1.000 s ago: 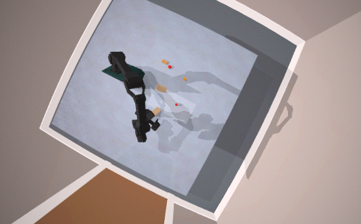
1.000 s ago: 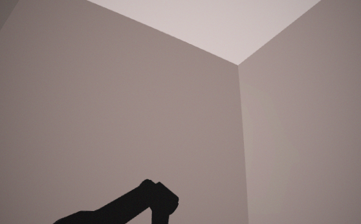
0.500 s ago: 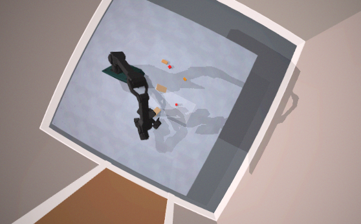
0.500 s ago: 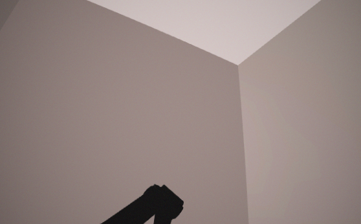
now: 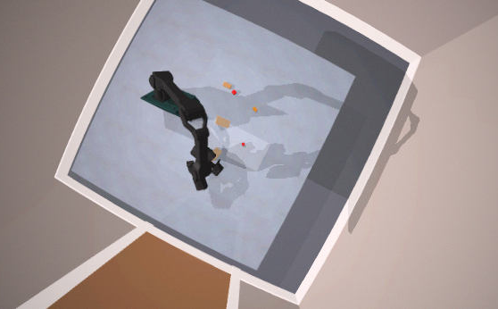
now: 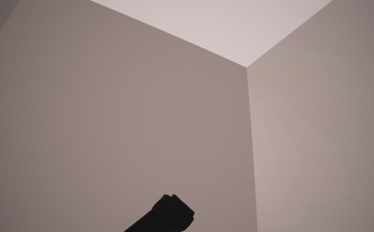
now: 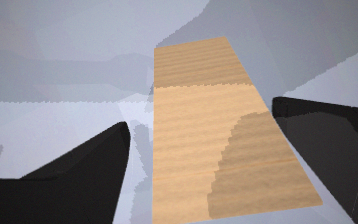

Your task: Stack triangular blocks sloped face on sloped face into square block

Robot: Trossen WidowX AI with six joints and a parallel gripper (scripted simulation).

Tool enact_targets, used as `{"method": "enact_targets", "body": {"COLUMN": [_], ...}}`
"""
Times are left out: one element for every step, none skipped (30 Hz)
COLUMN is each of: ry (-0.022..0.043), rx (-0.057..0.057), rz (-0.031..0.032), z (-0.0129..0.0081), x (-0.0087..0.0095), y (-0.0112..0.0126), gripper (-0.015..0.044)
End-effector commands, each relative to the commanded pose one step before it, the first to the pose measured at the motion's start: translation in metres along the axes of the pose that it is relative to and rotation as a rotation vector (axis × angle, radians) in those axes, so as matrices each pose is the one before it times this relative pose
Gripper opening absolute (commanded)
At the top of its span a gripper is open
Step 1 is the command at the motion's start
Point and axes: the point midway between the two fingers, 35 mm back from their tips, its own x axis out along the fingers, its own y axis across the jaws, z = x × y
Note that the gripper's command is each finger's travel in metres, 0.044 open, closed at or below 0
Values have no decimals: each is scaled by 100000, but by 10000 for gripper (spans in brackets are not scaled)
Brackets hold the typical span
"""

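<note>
The arm [image 5: 185,107] reaches from its green base [image 5: 164,102] across the grey tabletop [image 5: 127,147], bent down so that the gripper [image 5: 213,160] hangs over one wooden block [image 5: 216,154]; from above that block is half hidden under the wrist, only a tan corner showing beside the black links; the second block [image 5: 222,121] lies apart from it on the tabletop, nearer the base, just beside the forearm.

In the wrist view the near block [image 7: 220,135] fills the middle of the picture, its wood grain running crosswise and a shadow's edge across it near the far end; a shadow darkens its lower right part; one finger [image 7: 75,175] stands to the left of it and the other to the right, with tabletop showing in the gap on each side; the jaws stand wide apart, straddling the block and gripping nothing.

Smaller things dot the tabletop beyond the blocks: a tan piece [image 5: 228,85], a red cube [image 5: 234,92] just beside it, an orange piece [image 5: 255,109] and another red cube [image 5: 243,144].

The exterior view shows only bare walls, a ceiling corner and one dark end of the arm [image 6: 169,214] at the bottom edge.
</note>
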Motion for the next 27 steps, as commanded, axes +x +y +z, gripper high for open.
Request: {"method": "enact_targets", "body": {"ry": [-424,0,0,0,0,0,0,0,0,0,0,0,0,0,0,0,0,37,90,34,0,0,0,0,0,0,0], "rx": [152,0,0,0,0,0,0,0,0,0,0,0,0,0,0,0,0,-3,-9,-4,0,0,0,0,0,0,0], "rz": [-667,0,0,0,0,0,0,0,0,0,0,0,0,0,0,0,0,95,240,97,0,0,0,0,0,0,0], "z": [238,0,0,0,0,0,0,0,0,0,0,0,0,0,0,0,0,-13,-31,-12,0,0,0,0,0,0,0], "x": [-67,0,0,0,0,0,0,0,0,0,0,0,0,0,0,0,0,-41,-102,-41,0,0,0,0,0,0,0], "y": [-75,0,0,0,0,0,0,0,0,0,0,0,0,0,0,0,0,26,65,26,0,0,0,0,0,0,0], "gripper": [309,282,256,230,204,197,190,184,177,170,164,157,150,144,117,91,65,39,12,0,0,0,0,0,0,0,0]}}
